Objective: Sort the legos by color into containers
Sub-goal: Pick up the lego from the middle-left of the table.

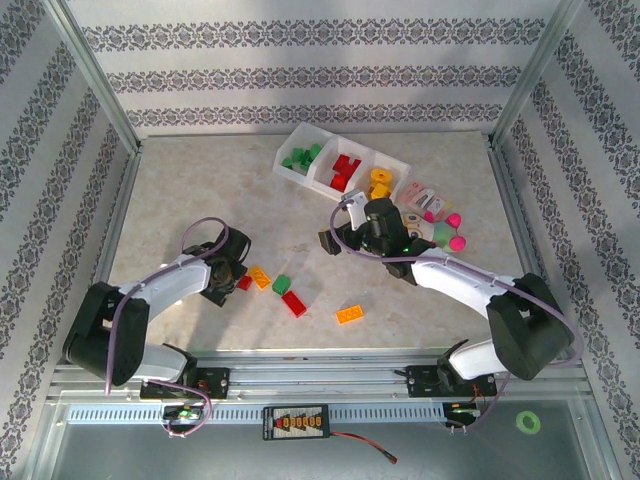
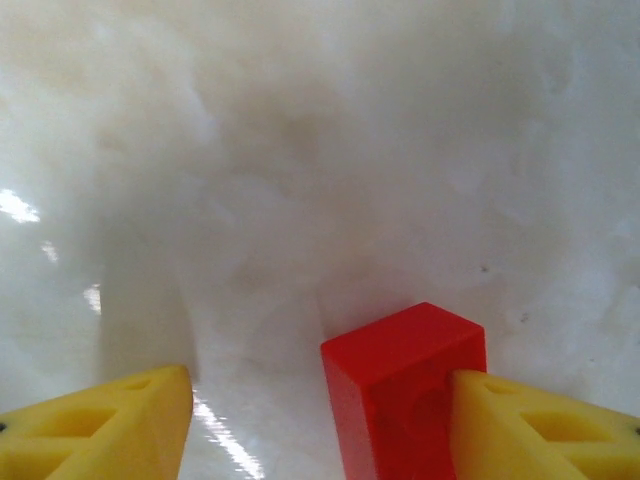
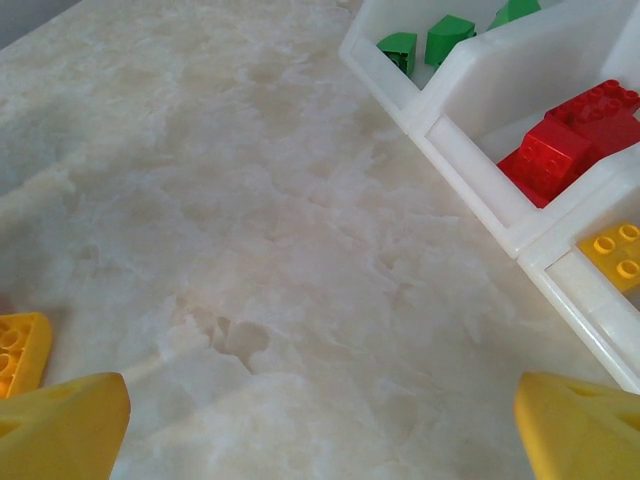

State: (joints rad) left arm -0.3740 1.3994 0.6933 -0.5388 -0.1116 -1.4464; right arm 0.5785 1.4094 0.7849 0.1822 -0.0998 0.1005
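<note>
- Five legos lie loose on the worktop (image 1: 180, 190) in front of the arms. They are a small red brick (image 2: 400, 385), an orange brick (image 1: 261, 278), a green brick (image 1: 282, 284), a longer red brick (image 1: 294, 304) and a second orange brick (image 1: 350, 314) nearer the right arm.
- The containers — one white tray (image 3: 400, 100) of three compartments at the far side — hold green, red and yellow-orange pieces, one colour to each, with red in the middle.
- The left gripper (image 2: 320, 400) is down at the small red brick with its fingers wide. The brick sits between them, touching the finger at the right of the wrist view (image 2: 540, 420). The opposite finger (image 2: 100, 420) stands well apart from it.
- The step in hand looks like the grasp of this brick. To do it well, the gripper would best shift sideways until the brick is centred. Otherwise the closing finger is likely to push the brick across the worktop and may turn it.
- The orange brick lies just beside the red one, so the fingers should close on the red one alone and lift straight up before swinging toward the tray.
- The middle compartment is the goal. A low release over it, away from the dividing walls, should keep the brick from bouncing into green or yellow.
- The right gripper (image 3: 320, 410) hovers near the tray, fingers spread wide and holding nothing — it stands close to the left arm's likely path, so a route around it seems wise.
</note>
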